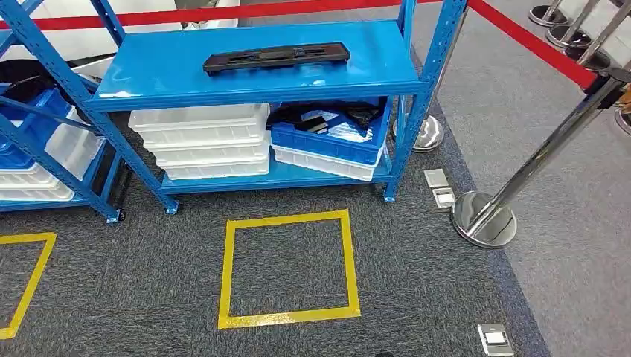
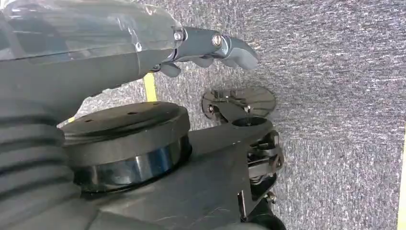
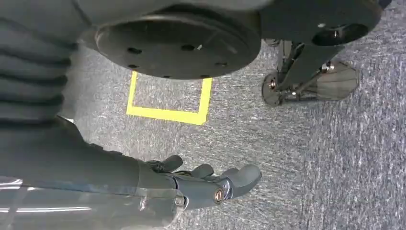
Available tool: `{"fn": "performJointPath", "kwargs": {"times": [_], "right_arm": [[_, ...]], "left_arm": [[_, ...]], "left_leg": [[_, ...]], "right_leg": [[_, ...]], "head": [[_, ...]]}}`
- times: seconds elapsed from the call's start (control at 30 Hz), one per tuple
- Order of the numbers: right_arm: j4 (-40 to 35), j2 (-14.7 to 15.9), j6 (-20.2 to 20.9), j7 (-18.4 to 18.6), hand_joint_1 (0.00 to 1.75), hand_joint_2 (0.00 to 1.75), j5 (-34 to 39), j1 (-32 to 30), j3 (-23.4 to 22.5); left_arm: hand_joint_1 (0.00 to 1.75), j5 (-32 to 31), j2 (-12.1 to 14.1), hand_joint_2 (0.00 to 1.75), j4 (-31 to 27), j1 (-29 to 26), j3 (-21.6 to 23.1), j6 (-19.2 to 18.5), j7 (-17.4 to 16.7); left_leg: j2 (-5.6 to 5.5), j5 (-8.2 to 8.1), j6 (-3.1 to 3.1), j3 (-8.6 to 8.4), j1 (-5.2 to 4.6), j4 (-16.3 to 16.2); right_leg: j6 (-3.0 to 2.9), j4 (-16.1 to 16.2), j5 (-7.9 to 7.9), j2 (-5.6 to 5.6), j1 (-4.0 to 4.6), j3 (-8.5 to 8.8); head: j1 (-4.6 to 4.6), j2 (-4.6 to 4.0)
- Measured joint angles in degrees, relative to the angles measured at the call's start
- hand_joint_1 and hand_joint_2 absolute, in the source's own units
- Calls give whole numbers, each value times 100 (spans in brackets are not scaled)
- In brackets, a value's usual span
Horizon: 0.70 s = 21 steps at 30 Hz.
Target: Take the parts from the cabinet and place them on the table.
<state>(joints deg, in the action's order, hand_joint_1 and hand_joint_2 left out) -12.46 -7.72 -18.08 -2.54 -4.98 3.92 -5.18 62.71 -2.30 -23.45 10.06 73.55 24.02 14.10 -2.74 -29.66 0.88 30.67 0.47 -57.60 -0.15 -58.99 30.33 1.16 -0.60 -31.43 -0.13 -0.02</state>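
On your far left, a neighbouring blue rack (image 1: 45,141) holds blue and white bins. Beside it stands the blue metal shelving cabinet (image 1: 260,74), with the long flat black plastic part (image 1: 277,57) lying across its top shelf. On its lower shelf you see stacked white plastic trays (image 1: 205,141), then a blue plastic bin (image 1: 331,137) of dark parts resting tilted on another white tray. A yellow tape square (image 1: 289,269) marks the grey carpet in front. To the right stands a chrome stanchion (image 1: 487,212) carrying red belt.

Your left hand (image 2: 210,48) hangs above the carpet, fingers loosely curled, holding nothing. Your right hand (image 3: 206,184) hangs likewise, fingers apart and empty.
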Motion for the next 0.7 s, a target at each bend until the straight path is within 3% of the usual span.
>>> {"fn": "performJointPath", "kwargs": {"times": [0.3,0.67,0.7], "right_arm": [[-4,46,297,24,0,175,85,-147,79],[-164,197,723,63,0,175,212,-216,109],[-177,210,756,66,0,175,219,-228,111]], "left_arm": [[0,-1034,7,175,0,-229,-586,-359,-171],[0,-2543,85,175,0,-656,-1955,-924,-516],[0,-2656,90,0,0,-701,-2103,-975,-544]], "left_leg": [[1,-3,0,-3,0,0],[2,-4,0,-10,0,0],[2,-4,0,-10,0,0]], "right_leg": [[0,1,1,1,0,3],[0,4,1,0,0,6],[0,4,1,0,0,6]], "head": [[0,0],[0,0],[0,0]]}}
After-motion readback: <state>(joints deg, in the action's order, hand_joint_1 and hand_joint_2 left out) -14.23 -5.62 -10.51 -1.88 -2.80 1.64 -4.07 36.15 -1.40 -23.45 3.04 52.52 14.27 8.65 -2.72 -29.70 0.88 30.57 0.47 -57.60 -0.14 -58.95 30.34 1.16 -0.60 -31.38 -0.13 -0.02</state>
